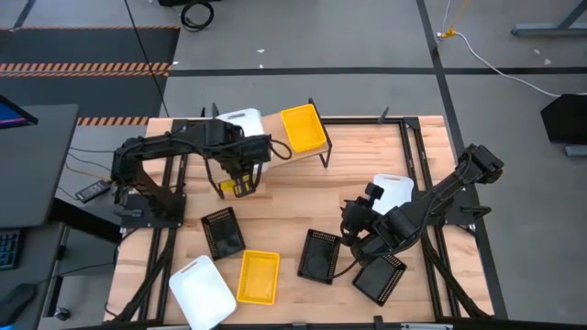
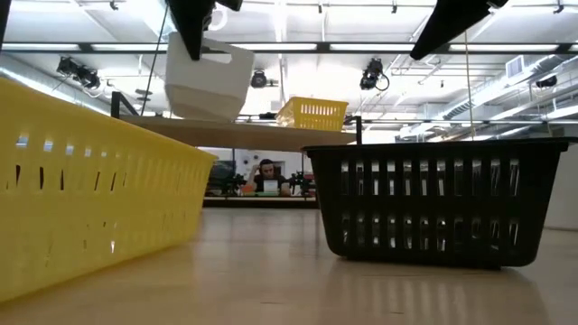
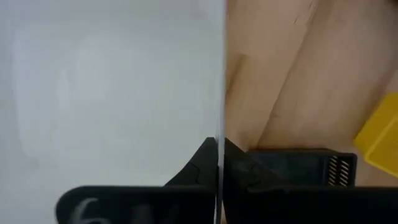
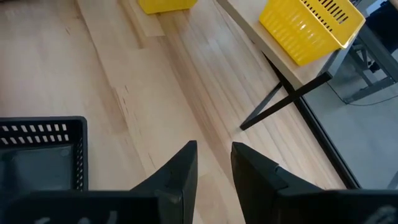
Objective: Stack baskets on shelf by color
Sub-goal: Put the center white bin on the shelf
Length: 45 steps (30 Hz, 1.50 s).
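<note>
Held item: white rounded plastic basket (image 1: pixel 240 122), above the shelf's left end, its thin wall pinched so it hangs clear.
Left gripper (image 1: pixel 240 163): clamped tight on that basket wall.
Shelf: light wooden plank on black legs (image 1: pixel 275 149), at the table's far edge; yellow perforated plastic basket (image 1: pixel 304 128) on its right end, leaving room between for a third colour.
Right gripper (image 4: pixel 213 163): fingers parted, empty, right of mid-table over the black perforated baskets (image 1: pixel 320 255).
Open room: bare slatted wooden table (image 1: pixel 303 197) at mid-table.

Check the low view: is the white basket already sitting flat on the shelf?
No. The white basket hangs tilted in the left gripper, its bottom just above the shelf, beside the yellow basket.
</note>
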Available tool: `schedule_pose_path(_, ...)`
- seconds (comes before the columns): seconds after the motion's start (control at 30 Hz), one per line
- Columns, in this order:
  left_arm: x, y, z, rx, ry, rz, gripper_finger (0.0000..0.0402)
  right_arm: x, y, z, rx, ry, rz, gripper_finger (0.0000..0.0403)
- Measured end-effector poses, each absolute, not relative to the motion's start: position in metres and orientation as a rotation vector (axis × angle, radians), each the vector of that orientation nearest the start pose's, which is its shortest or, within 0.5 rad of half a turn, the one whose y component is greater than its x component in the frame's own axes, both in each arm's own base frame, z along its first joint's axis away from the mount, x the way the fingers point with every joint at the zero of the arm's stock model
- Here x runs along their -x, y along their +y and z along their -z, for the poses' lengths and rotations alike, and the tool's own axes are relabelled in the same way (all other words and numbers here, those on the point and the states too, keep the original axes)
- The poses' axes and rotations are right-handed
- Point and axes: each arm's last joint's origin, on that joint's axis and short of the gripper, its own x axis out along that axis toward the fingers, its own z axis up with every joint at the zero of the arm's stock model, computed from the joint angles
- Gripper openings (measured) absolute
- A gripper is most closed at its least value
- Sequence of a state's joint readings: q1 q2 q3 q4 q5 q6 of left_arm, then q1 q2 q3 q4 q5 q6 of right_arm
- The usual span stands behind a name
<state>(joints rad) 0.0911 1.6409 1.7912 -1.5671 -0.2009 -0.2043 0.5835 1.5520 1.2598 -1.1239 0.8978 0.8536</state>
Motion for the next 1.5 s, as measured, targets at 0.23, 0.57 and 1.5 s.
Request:
schedule_pose_path(0.23, -0.285, 0.020, -0.368, 0.065, 1.386, -0.365, 0.0007, -0.246, 0.135, -0.270, 0.178, 0.810, 0.646, 0.0103)
schedule_pose_path(0.57, -0.265, 0.015, -0.387, 0.052, 1.304, -0.388, 0.0007, -0.245, 0.137, -0.270, 0.179, 0.809, 0.639, 0.0103)
schedule_pose_path(1.5, -0.208, 0.034, -0.348, 0.115, 1.212, -0.428, 0.0007, -0.246, 0.138, -0.270, 0.174, 0.802, 0.637, 0.0103)
